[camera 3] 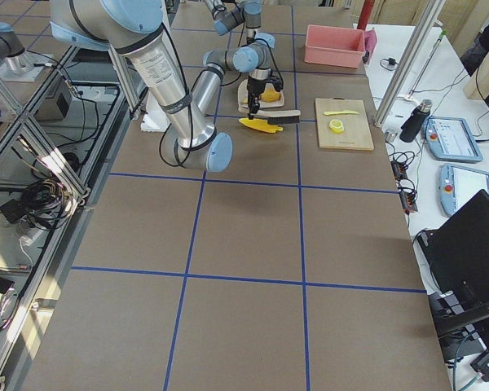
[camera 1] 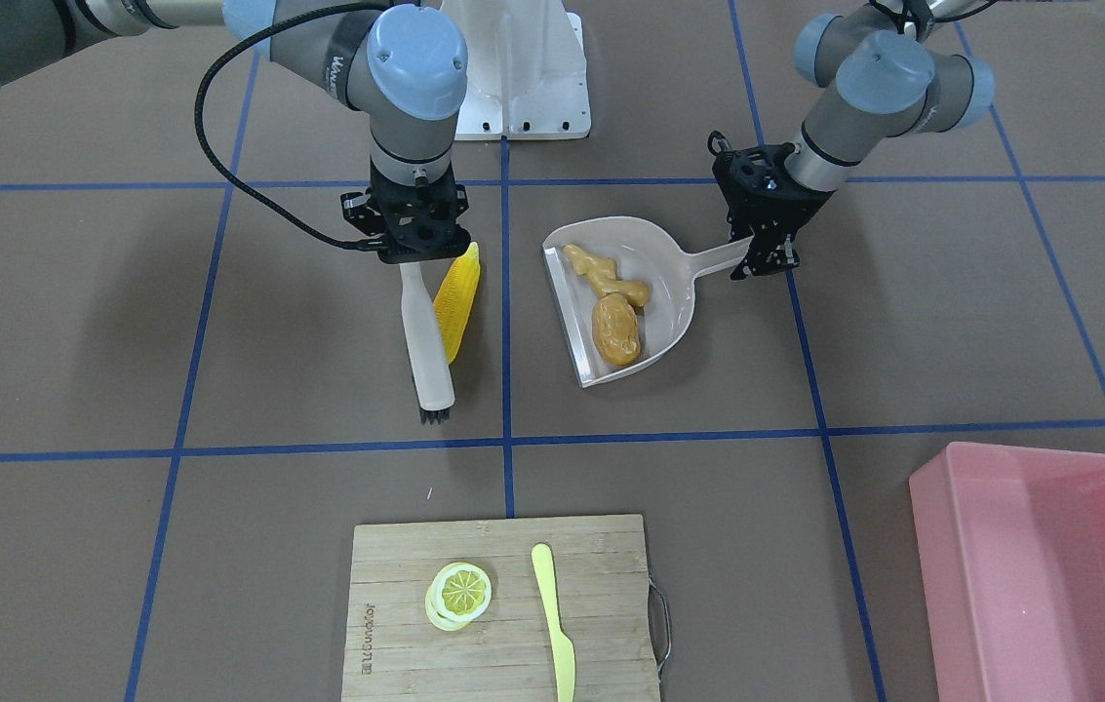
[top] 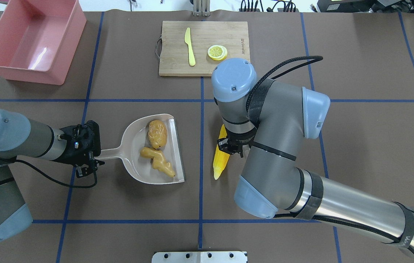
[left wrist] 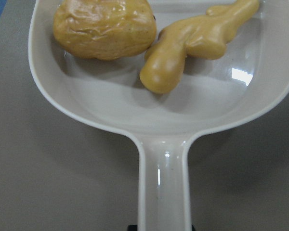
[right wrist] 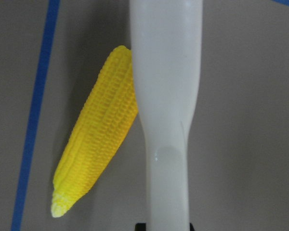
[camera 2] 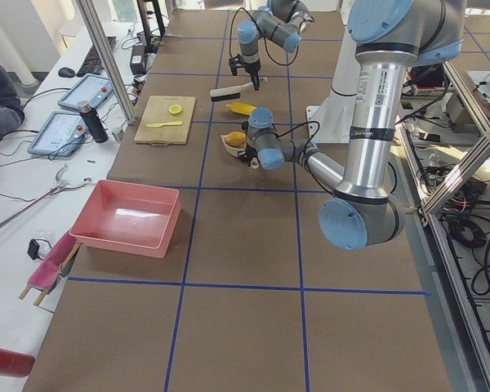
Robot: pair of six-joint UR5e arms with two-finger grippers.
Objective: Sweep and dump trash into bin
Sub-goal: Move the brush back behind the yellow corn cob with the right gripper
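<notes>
Our left fingers (camera 1: pixel 784 255) are clamped on the handle of the beige dustpan (camera 1: pixel 674 292), which lies flat on the desk (camera 1: pixel 220 341). In it the potato (camera 1: pixel 615 330) and the ginger root (camera 1: pixel 606 276) touch each other. Our right fingers (camera 1: pixel 435 249) grip the white brush (camera 1: pixel 425 351) by its handle. The corn cob (camera 1: pixel 457 302) lies against the brush's left side, between it and the dustpan. The pink bin (camera 1: pixel 942 565) sits far left, well apart.

Corn cob (camera 1: pixel 457 302) between brush (camera 1: pixel 425 341) and dustpan (camera 1: pixel 674 302)

Dustpan (left wrist: pixel 135 110) glossy smooth plastic; potato (left wrist: pixel 105 28) wrinkled, shiny; ginger root (left wrist: pixel 192 45) smooth, satin; corn cob (right wrist: pixel 98 139) knobbly plastic; brush handle (right wrist: pixel 166 96) smooth plastic; bin (top: pixel 24 76) glossy plastic; cutting board (camera 1: pixel 396 565) grained wood; table cover (camera 1: pixel 74 341) matt.
</notes>
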